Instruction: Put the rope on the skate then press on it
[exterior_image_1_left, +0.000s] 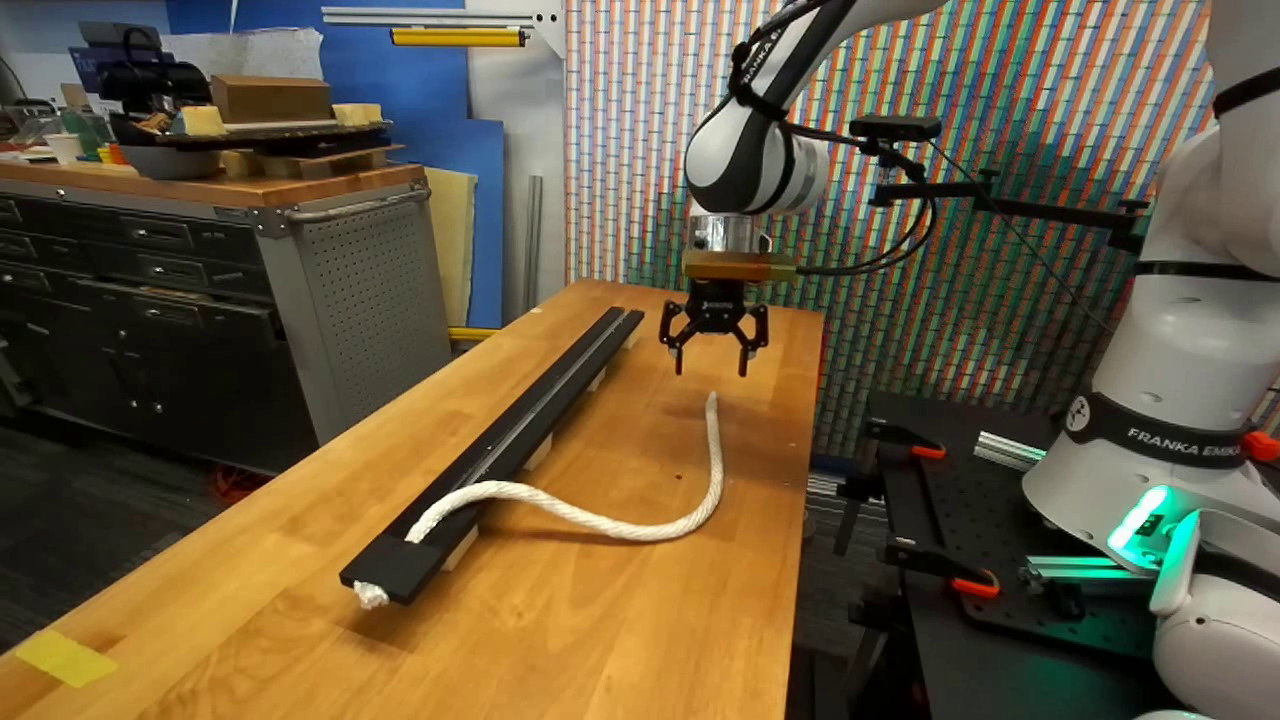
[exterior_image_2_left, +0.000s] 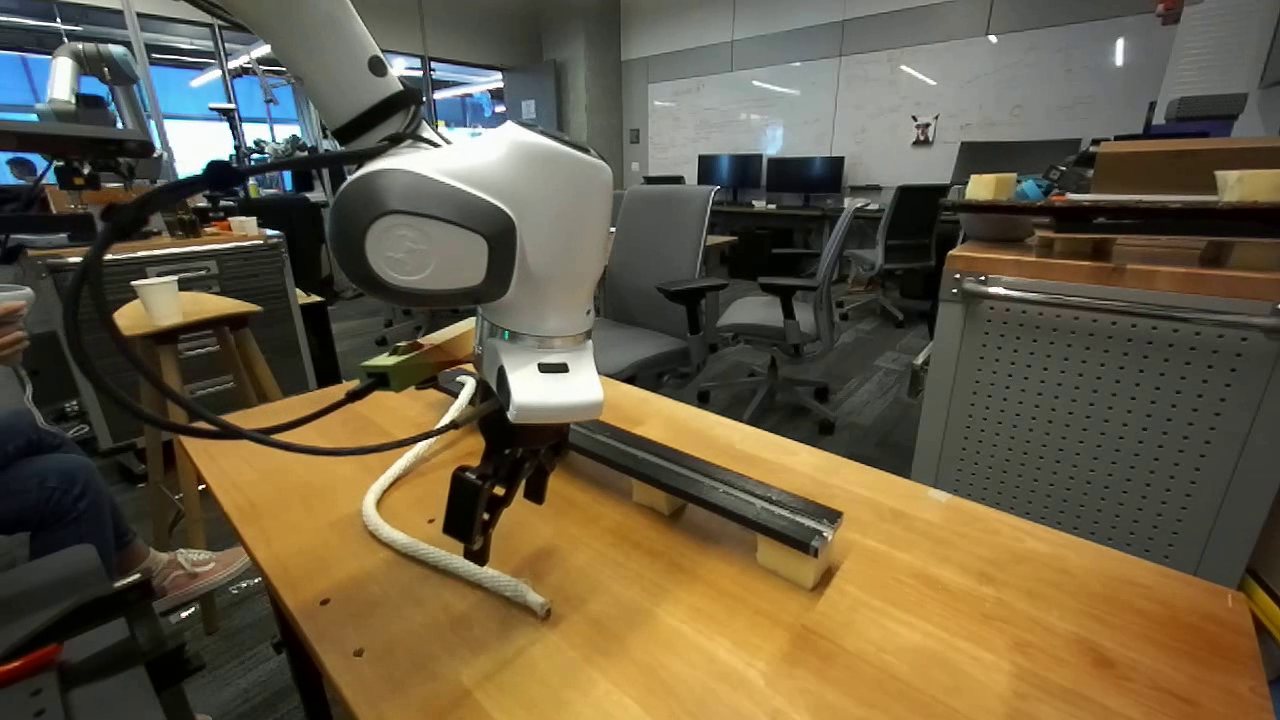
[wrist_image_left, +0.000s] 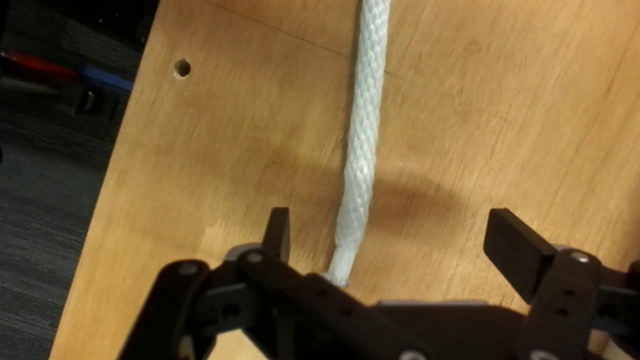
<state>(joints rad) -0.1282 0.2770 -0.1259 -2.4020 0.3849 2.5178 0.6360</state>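
Tape (exterior_image_1_left: 65, 657) near left in an exterior view; rope (exterior_image_1_left: 640, 532), near end on skate (exterior_image_1_left: 525, 435), curves right. Gripper (exterior_image_1_left: 711, 372) above far tip (jaws spread).

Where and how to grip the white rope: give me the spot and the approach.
I'd grip the rope just behind its narrowed tip, at the end lying away from the black rail, coming down from above. That stretch lies nearly straight on the table, and in the wrist view it runs between the jaws of the open gripper, which should close across its width.
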